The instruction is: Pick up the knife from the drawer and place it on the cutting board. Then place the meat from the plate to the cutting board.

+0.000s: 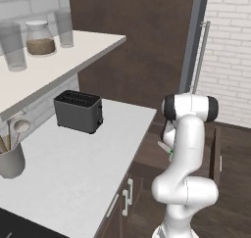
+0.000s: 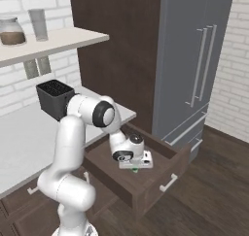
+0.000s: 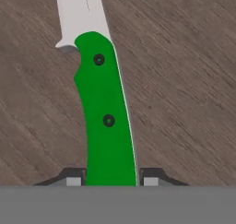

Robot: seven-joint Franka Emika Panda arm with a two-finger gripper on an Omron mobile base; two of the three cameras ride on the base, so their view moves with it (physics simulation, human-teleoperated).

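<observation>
A: Inside the open drawer [image 2: 146, 174], what does the hand view add?

B: The knife [image 3: 106, 112] lies flat on the wood-grain drawer floor, green handle between the two fingertips [image 3: 73, 178], pale blade running away from them. The gripper [image 3: 112, 180] has a finger at each side of the handle, touching or nearly so; whether it is clamped cannot be determined.

A: And the right base view?

B: The hand is lowered into the drawer, with a green speck beneath it.

A: Surroundings of the drawer?

B: A white counter [image 1: 73, 168] above it carries a dark toaster [image 1: 78, 111] and a utensil holder [image 1: 11, 159]. A grey refrigerator [image 2: 194, 60] stands beyond the drawer. A shelf [image 1: 59, 60] over the counter holds a jar [image 1: 39, 37] with brown contents and glasses [image 1: 13, 47].
</observation>
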